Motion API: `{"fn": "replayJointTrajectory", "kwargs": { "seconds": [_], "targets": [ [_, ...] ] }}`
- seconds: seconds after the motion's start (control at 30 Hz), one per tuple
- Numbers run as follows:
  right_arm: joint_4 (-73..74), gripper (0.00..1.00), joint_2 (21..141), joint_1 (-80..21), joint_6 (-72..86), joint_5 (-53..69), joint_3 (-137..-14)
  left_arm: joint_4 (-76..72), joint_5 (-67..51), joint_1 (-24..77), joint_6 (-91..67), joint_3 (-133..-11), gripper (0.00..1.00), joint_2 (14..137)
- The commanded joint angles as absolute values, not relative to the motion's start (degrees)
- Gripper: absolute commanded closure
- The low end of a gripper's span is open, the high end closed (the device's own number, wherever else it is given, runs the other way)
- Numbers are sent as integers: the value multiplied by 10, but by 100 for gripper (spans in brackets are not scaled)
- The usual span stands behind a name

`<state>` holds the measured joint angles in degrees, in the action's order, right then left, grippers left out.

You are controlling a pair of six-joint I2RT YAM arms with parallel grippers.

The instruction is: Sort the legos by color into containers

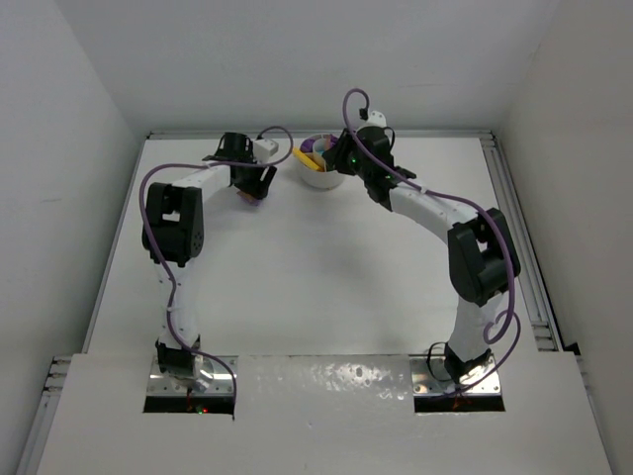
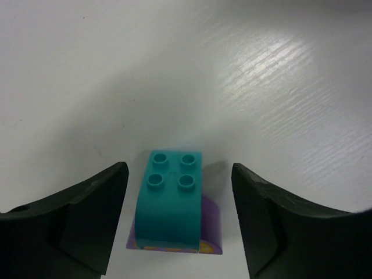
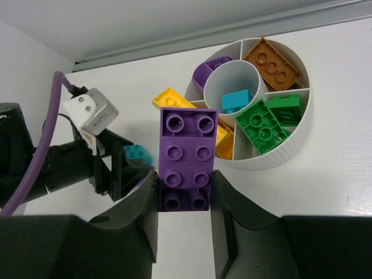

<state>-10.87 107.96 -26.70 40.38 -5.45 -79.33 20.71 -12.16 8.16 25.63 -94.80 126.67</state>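
Right claw [image 3: 184,187] gripping purple brick [image 3: 188,145], underside hidden

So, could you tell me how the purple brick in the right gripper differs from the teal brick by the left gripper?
The purple brick shows eight studs, the teal brick four. The purple brick is clamped in the right gripper; the teal brick rests on a lilac piece between the left gripper's open fingers, untouched. Both are studded plastic bricks.
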Motion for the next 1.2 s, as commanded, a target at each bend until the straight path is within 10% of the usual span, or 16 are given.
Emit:
{"fn": "replayJointTrajectory", "kwargs": {
  "seconds": [0.0, 0.3, 1.17],
  "targets": [
    [-129, 100, 1054, -267, 387, -62, -787, 182, -121, 86, 242, -958, 29, 1252],
    [-134, 100, 1013, -263, 372, -61, -749, 194, -212, 86, 244, -1062, 22, 1227],
    [-124, 100, 885, -222, 353, -110, -621, 268, -303, 191, 306, -1194, 76, 1266]
  ]
}}
